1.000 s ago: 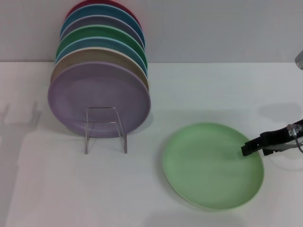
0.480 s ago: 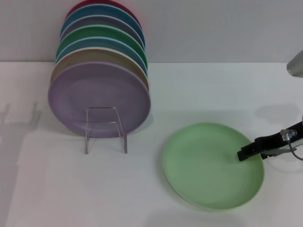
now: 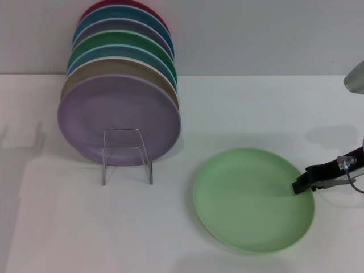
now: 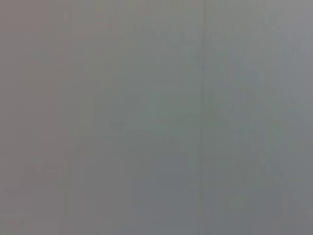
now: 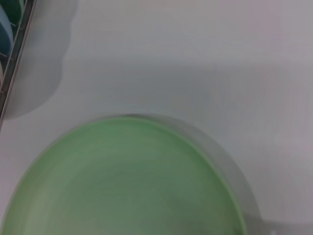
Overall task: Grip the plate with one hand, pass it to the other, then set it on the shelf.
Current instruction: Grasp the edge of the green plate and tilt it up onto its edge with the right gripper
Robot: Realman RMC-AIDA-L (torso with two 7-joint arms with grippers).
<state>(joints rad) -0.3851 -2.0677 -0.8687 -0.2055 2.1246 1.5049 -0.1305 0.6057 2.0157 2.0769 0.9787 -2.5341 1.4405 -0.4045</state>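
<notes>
You are looking at a white table (image 3: 239,108) that fills most of the head view and runs back to a plain grey wall (image 3: 256,34). Just in front of that wall, soft grey shadows lie on the table's white surface. Your left wrist view shows only flat grey.

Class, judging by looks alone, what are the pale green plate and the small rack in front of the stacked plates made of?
The plate: probably matte ceramic or melamine; its even, dull surface shows no sharp glints, so which one stays open. The rack: clear plastic or thin wire; the lavender plate shows through its loop.
</notes>
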